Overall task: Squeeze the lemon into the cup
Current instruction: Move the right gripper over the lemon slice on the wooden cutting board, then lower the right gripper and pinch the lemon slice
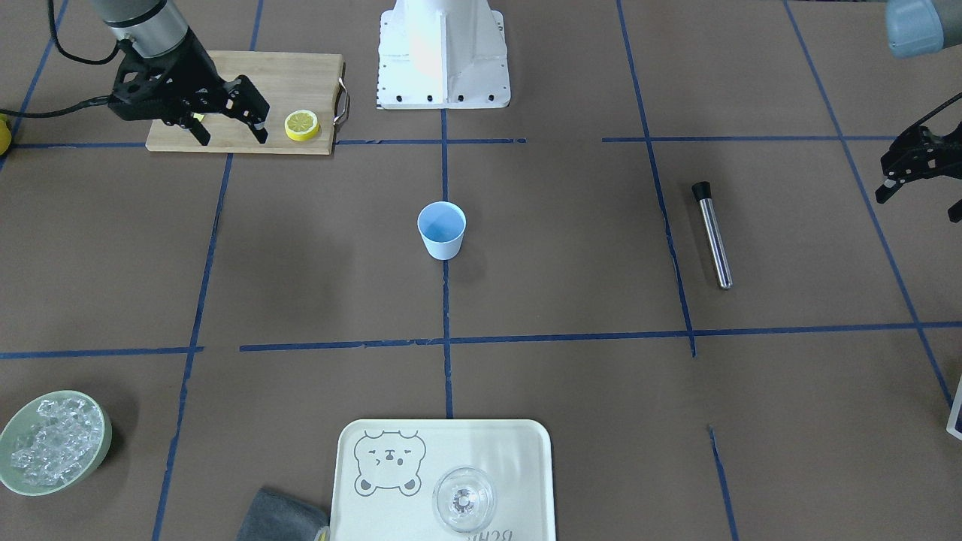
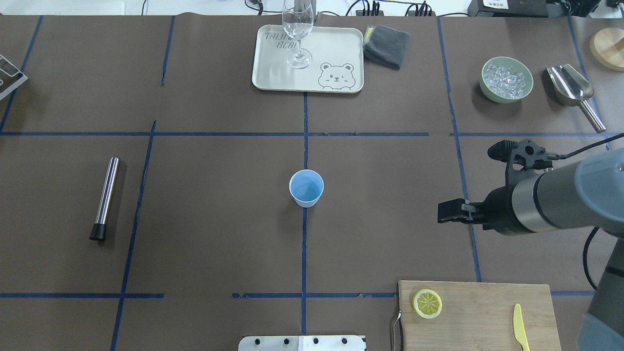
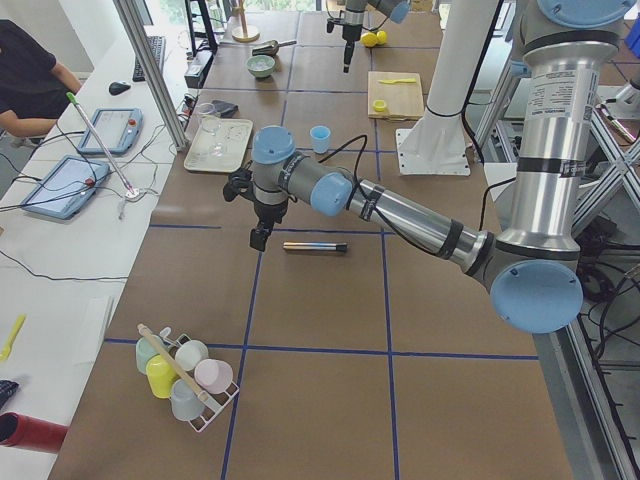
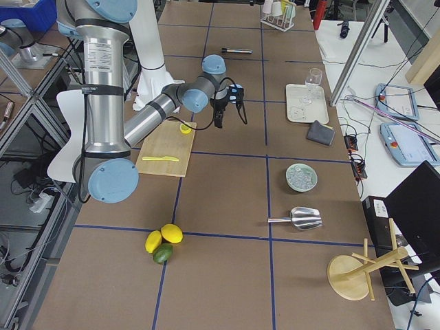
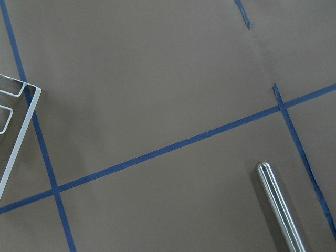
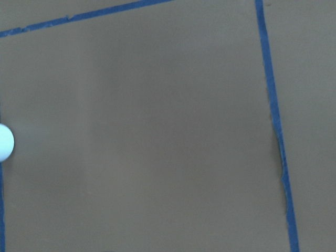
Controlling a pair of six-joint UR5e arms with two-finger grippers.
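Near the cutting board (image 1: pixel 301 75), the right arm (image 2: pixel 560 200) stretches out level above the table (image 1: pixel 571 248), its right gripper (image 1: pixel 231 134) pointing down, fingers spread wide, empty, close to the lemon (image 1: pixel 301 125) lying on the board; the cup (image 1: pixel 442 230) stands upright mid-table; the left gripper (image 1: pixel 921 203) is also spread, empty

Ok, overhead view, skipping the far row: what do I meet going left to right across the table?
steel rod → cup → lemon → yellow knife

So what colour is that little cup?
The cup is pale blue, clearest in the front-facing view.
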